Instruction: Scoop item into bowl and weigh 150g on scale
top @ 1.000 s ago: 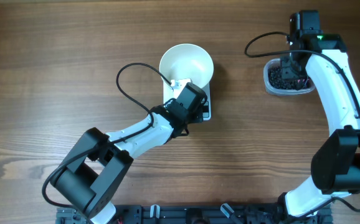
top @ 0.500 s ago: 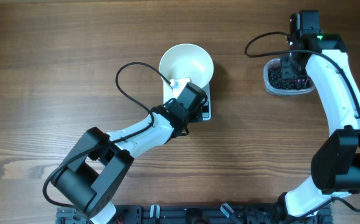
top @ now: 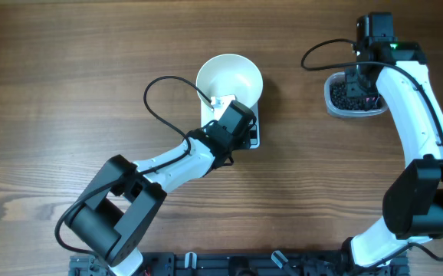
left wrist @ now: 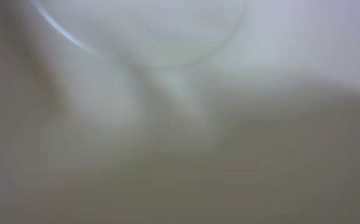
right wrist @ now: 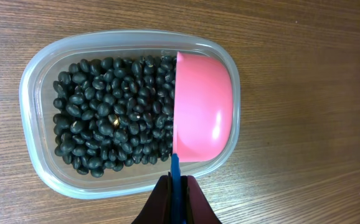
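The white bowl sits on the white scale, which is mostly covered by my left arm. My left gripper is shut at the bowl's near rim. The left wrist view is only a blurred white surface, the bowl seen very close. My right gripper is shut on the blue handle of a pink scoop. The scoop shows its smooth outer side over the right end of a clear tub. The item, a layer of black beans, fills the rest of the tub.
The clear tub stands at the back right of the wooden table, under my right gripper. A black cable loops left of the bowl, and another curls left of the tub. A dark rail runs along the front edge.
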